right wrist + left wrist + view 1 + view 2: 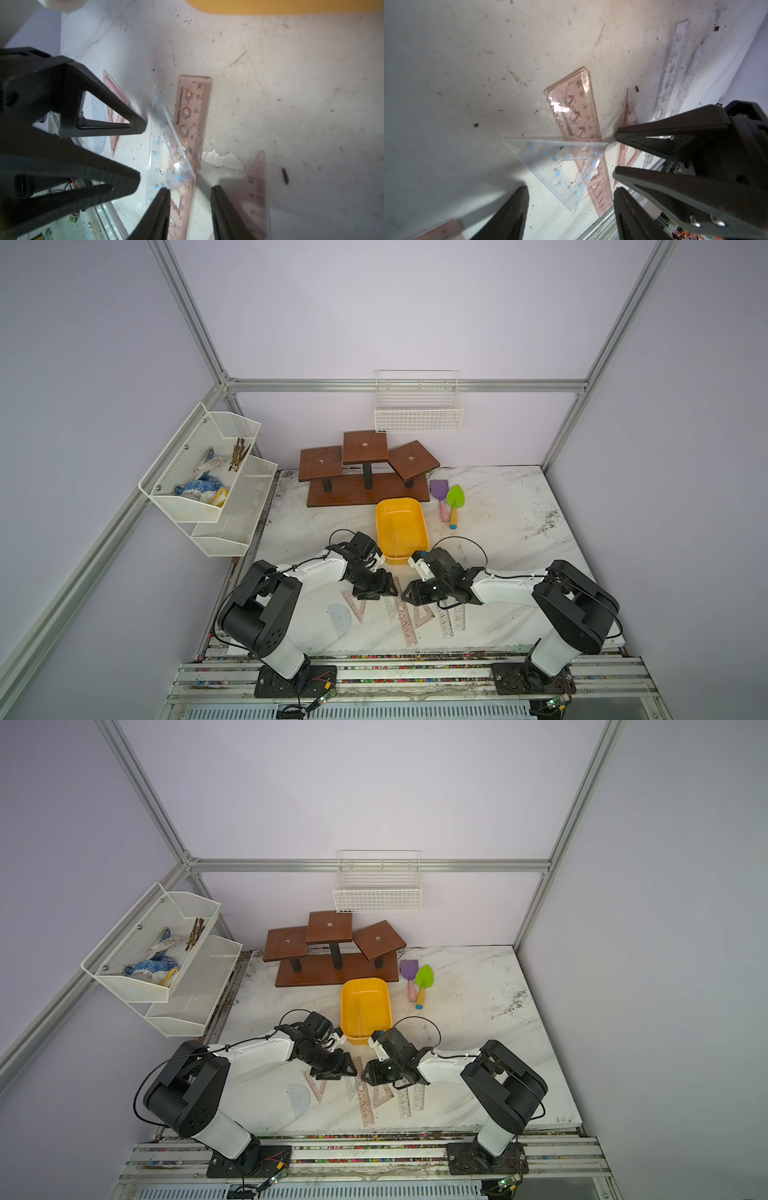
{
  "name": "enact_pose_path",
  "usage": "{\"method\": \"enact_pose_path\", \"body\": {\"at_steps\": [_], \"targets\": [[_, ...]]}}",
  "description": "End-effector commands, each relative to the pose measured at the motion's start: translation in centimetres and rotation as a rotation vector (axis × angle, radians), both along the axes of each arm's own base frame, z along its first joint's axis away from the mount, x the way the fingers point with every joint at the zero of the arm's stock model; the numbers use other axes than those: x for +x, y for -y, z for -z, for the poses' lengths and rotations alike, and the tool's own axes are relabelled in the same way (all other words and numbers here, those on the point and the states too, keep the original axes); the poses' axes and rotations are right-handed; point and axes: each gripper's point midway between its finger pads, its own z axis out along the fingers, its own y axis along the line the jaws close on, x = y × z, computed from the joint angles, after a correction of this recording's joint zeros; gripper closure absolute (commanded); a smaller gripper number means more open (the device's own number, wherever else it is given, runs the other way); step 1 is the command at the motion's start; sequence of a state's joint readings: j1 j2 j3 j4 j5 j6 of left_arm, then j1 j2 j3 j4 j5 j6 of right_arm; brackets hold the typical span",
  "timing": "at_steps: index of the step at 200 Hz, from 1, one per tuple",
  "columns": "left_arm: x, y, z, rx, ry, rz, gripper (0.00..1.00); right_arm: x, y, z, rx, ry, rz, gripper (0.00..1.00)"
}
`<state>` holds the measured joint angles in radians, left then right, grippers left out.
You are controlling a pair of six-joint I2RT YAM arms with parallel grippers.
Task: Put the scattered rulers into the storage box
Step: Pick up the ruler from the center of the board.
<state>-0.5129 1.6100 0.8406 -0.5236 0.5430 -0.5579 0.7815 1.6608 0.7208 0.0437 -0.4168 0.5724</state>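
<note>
On the table (498, 531), the yellow box (401, 526) is pictured empty, the rulers (409, 622) scattered flat on the robot's side of it. The clear set square (560, 166), laid over a pink ruler (197, 116), could be skidded away, or both snagged together. It is straddled by the left gripper (571, 188), fingers spread; the right gripper (190, 188) is part-spread at its corner, nothing pinched.

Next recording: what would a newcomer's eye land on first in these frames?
The bright yellow storage box sits mid-table with no ruler in it. Just on its near side the left gripper and right gripper meet nearly tip to tip, jaws open, over a fan of see-through rulers on the soiled white table. Behind the box is a brown stepped stand, with purple and green toy shovels beside it.
</note>
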Motion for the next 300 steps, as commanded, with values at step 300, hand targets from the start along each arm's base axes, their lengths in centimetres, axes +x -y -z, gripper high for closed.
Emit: {"method": "enact_pose_path", "body": {"at_steps": [300], "targets": [[5.0, -1.5, -4.4, -0.016, 0.157, -0.103, 0.3, 1.0, -1.9, -4.6, 0.165, -0.083, -0.005, 1.0]]}}
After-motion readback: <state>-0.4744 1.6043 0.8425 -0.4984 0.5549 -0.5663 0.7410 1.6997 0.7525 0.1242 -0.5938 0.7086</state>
